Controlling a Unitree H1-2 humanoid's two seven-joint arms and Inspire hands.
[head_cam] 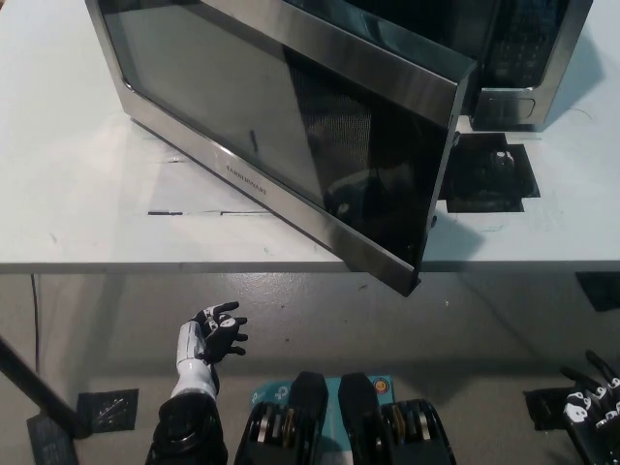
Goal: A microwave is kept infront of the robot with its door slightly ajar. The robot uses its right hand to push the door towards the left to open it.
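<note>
A white bench (pixel 77 213) is standing over a grey floor (pixel 320 320). A black square mat (pixel 489 172) is lying on it, and dark tape marks (pixel 102 412) are sitting on the floor.

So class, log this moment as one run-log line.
stainless steel microwave door: partly open | black right hand: low, clear of door, open | white left hand: resting low, open

microwave (pixel 523 48) on table (pixel 77 194) | door (pixel 291 126) ajar, corner just past table edge | left hand (pixel 215 334) below table, fingers spread | right hand (pixel 593 412) low, likely open
</note>
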